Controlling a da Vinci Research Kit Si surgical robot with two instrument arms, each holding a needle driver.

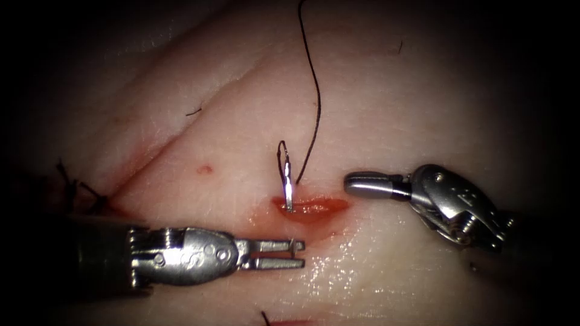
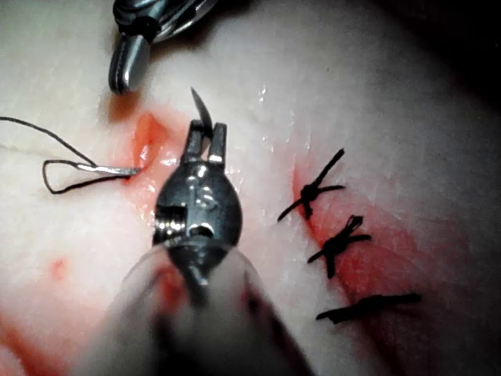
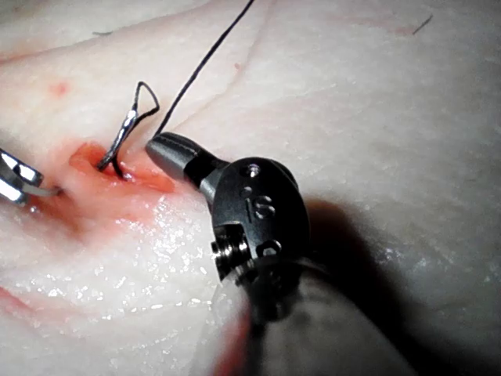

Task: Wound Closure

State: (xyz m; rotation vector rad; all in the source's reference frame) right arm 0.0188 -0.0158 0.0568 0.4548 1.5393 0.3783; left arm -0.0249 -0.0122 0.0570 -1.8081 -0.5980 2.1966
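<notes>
The curved needle (image 1: 288,192) stands with its rear part upright in the open cut (image 1: 314,207) of the tissue (image 1: 423,90). Its body is buried, and its tip (image 2: 200,106) comes out of the tissue on the near side of the cut. My left tool (image 1: 302,253) lies at that tip with its jaws open, one on each side of it and not closed on it. The dark thread (image 1: 315,90) makes a small loop at the needle's tail and runs away over the tissue. To the right of the cut my right tool (image 1: 348,182) has its jaws shut and holds nothing.
Three knotted stitches (image 2: 313,192) close another cut on the near side of this one, with cut ends of thread (image 1: 72,187) at the far left. Red fluid (image 1: 266,212) wets the cut and the tissue around it. A small red spot (image 1: 205,169) lies to the left.
</notes>
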